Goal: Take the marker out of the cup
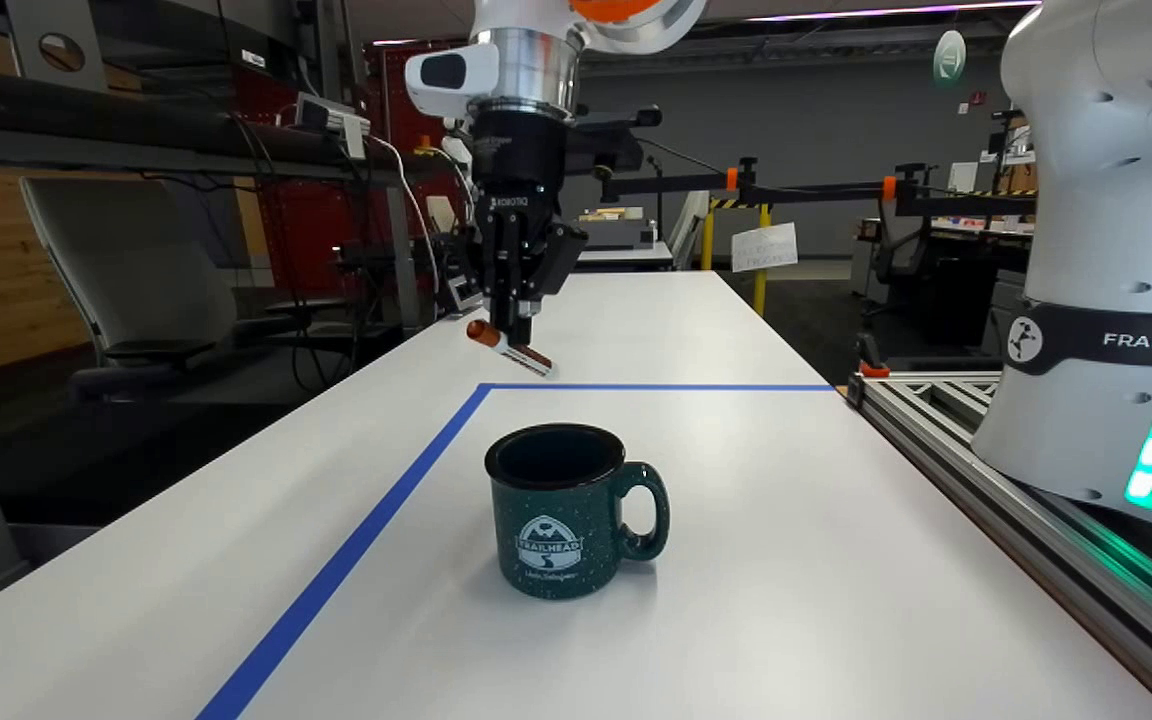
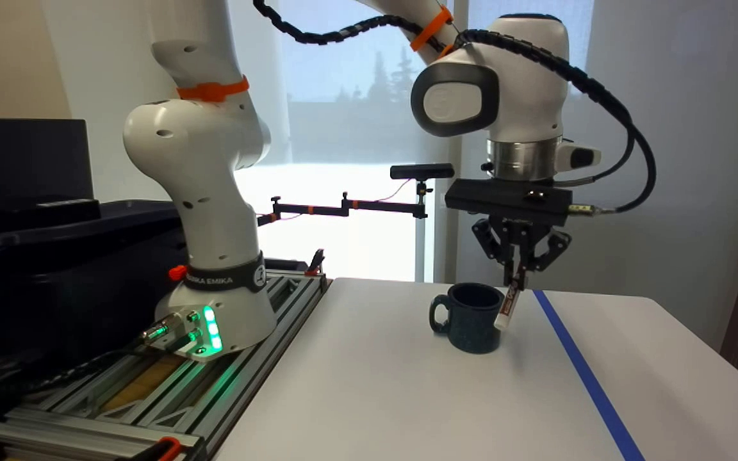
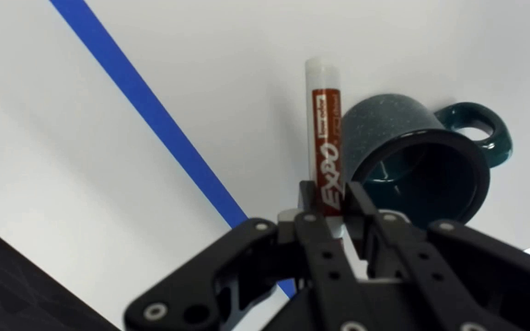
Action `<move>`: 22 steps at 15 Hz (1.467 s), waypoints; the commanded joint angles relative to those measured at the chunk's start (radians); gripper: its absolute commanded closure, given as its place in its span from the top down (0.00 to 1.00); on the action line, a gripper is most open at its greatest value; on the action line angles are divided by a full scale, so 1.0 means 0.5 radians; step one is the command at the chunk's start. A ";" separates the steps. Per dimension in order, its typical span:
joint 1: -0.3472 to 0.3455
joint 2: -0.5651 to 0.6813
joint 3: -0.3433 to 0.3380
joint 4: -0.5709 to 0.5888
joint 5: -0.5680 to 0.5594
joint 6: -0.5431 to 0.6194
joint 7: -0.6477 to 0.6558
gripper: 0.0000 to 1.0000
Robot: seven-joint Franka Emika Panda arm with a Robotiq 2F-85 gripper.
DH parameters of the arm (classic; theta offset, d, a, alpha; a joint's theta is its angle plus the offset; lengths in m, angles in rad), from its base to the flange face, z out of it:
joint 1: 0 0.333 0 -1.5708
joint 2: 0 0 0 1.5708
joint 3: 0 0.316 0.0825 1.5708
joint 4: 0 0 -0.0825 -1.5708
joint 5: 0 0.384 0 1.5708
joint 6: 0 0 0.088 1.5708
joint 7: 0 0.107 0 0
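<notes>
Marker [image 3: 327,133] aslant in the gripper [image 3: 330,197], tight between 2 fingers [image 3: 360,202], outside the upright teal cup [image 1: 564,510].

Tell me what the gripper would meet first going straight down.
Likely the white tabletop, with the gripped marker touching first; the cup seems off to one side, though depth is unclear.

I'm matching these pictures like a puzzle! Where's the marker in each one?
In an exterior view: the marker is just left of centre, pictured above the cup.
In an exterior view: the marker is right of centre, overlapping the cup's right edge.
In the wrist view: the marker is slightly right of centre, left of the cup.
Shared landmark: the cup.
</notes>
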 commanded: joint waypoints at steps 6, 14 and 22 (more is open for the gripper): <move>-0.080 0.328 0.015 0.084 0.192 0.195 -0.103 0.05; -0.290 0.633 0.219 0.136 0.243 0.469 -0.305 0.05; -0.550 0.816 0.481 0.181 0.200 0.553 -0.554 0.05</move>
